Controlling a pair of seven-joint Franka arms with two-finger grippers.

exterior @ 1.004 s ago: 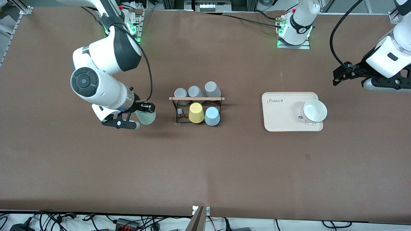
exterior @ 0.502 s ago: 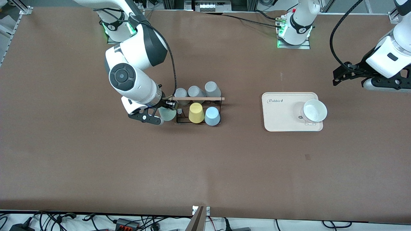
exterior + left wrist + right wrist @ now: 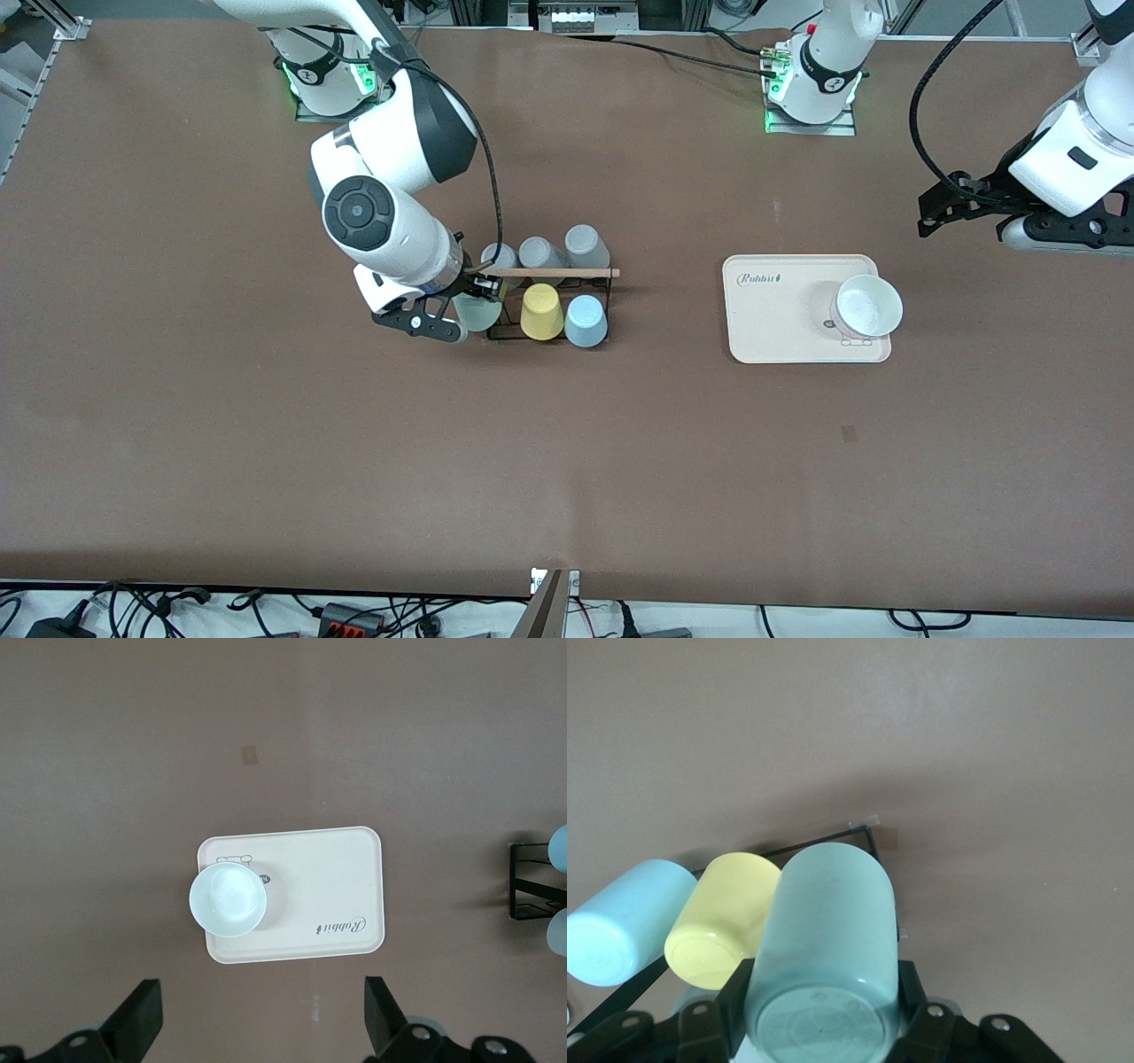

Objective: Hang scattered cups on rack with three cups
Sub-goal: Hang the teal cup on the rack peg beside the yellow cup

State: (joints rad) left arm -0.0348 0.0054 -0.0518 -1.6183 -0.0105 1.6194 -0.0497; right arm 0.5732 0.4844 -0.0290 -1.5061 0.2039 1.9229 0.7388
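My right gripper (image 3: pixel 467 311) is shut on the pale mint-green cup (image 3: pixel 483 315), bottom up, at the rack's (image 3: pixel 595 285) end toward the right arm's end of the table. In the right wrist view the mint cup (image 3: pixel 824 939) sits between my fingers (image 3: pixel 921 1023), beside the yellow cup (image 3: pixel 722 921) and the light blue cup (image 3: pixel 625 930). The light blue cup (image 3: pixel 586 321) and yellow cup (image 3: pixel 541 312) hang on the rack's nearer row. Three grey cups (image 3: pixel 537 252) hang on the farther row under the wooden rod (image 3: pixel 567 273). My left gripper (image 3: pixel 952 208) waits open and empty at the left arm's end.
A cream tray (image 3: pixel 780 319) with a white bowl (image 3: pixel 868 306) on it lies between the rack and the left arm's end; both show in the left wrist view, the tray (image 3: pixel 337 895) and the bowl (image 3: pixel 228 899).
My right arm has carried the mint-green cup from the right arm's end of the table up to the rack's end. The left arm has not moved.
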